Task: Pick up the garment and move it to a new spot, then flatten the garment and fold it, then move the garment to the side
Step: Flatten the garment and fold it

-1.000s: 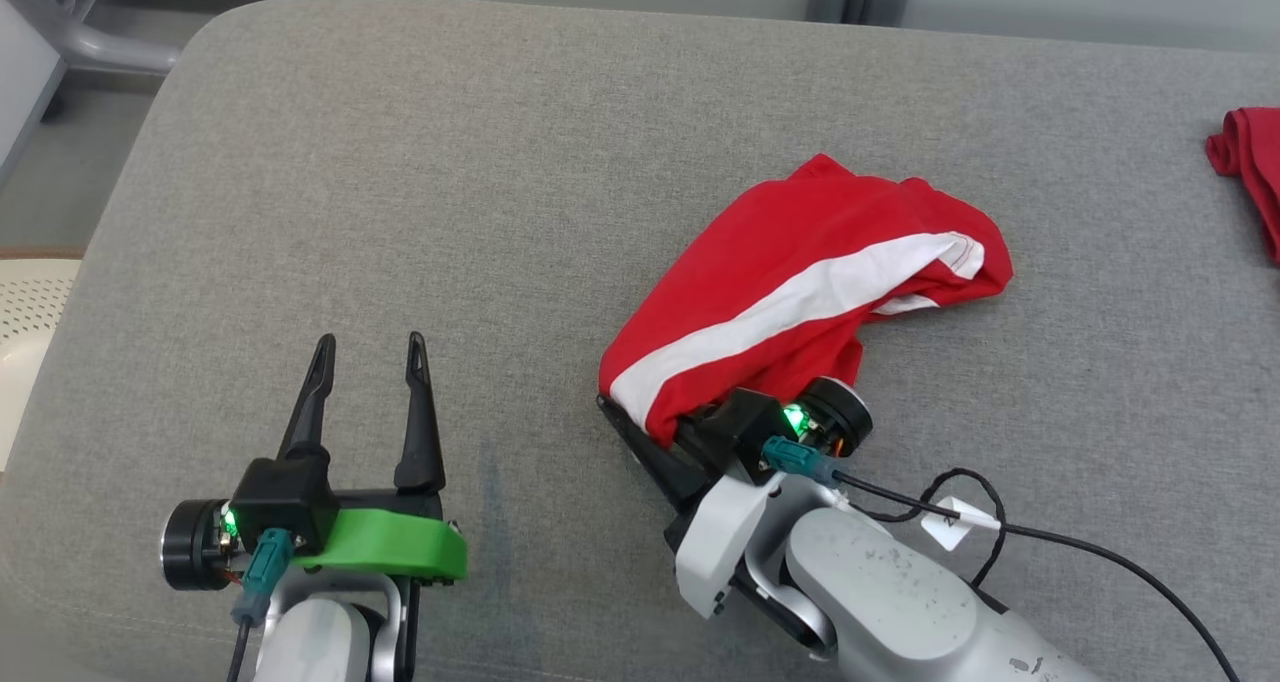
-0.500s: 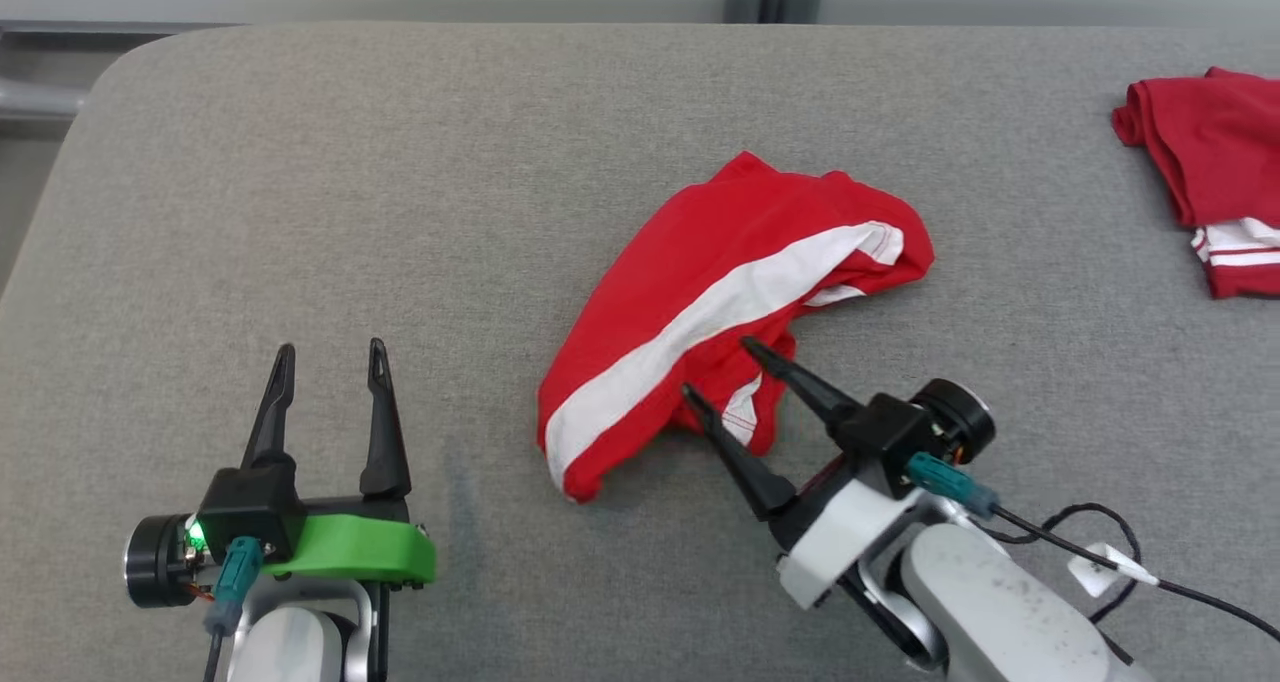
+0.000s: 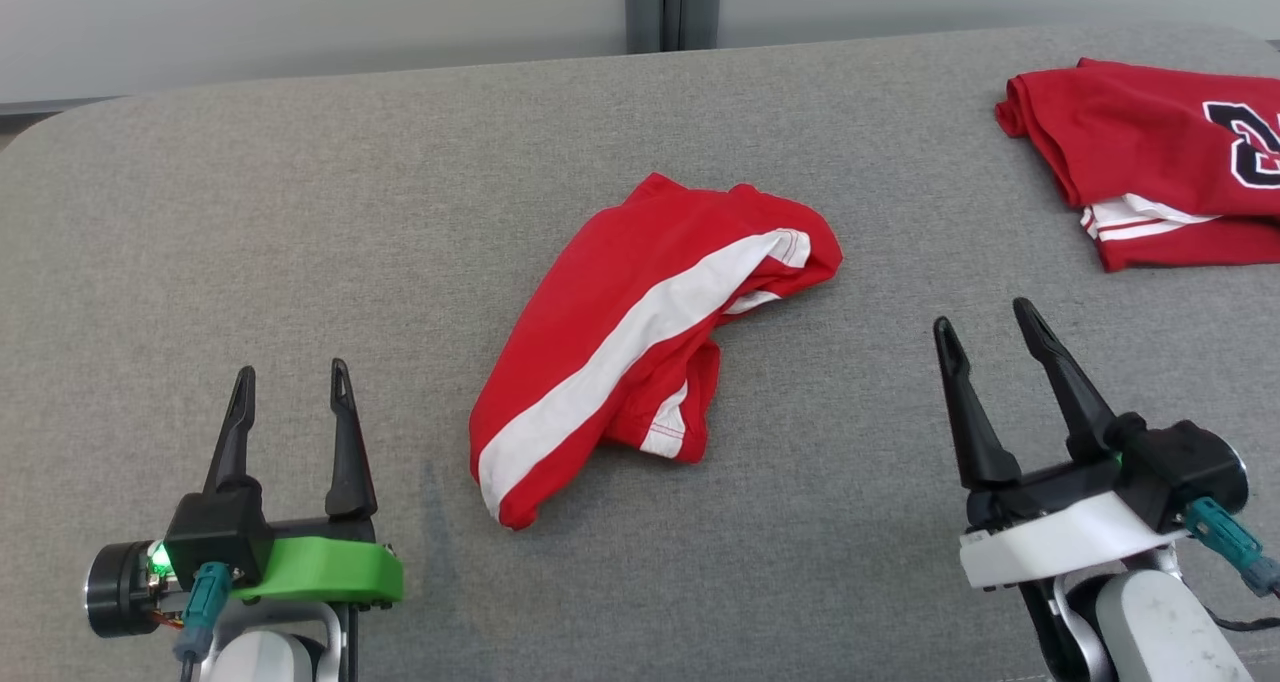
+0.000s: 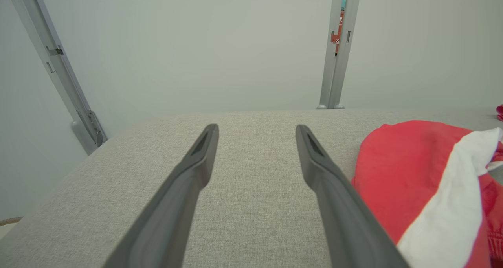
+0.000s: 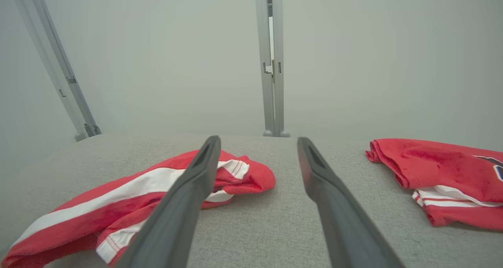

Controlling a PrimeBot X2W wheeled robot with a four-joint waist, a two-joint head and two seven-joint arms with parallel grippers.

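At the lower left of the head view, the left gripper (image 3: pixel 292 370), with a green plastic bracket at its base, hovers over the grey fabric-covered table (image 3: pixel 300 212). Its two long dark fingers are spread wide apart, pointing away from the robot, and hold nothing. Just to its right, near the middle of the table, lies the crumpled red garment with a broad white stripe (image 3: pixel 640 322). It rests loose on the fabric in a slanted heap, its lower end towards the robot and its upper end bunched over on itself, and neither gripper touches it. In the left wrist view the garment lies close beside that gripper's right finger. Further right, the right gripper (image 3: pixel 981 314), on a white mount, is raised above bare table, well apart from the garment. Its fingers are likewise spread fully and are empty, tilted slightly leftward. At the far right corner of the table sits a folded red jersey with white trim and a black number (image 3: pixel 1130 152), away from both grippers.
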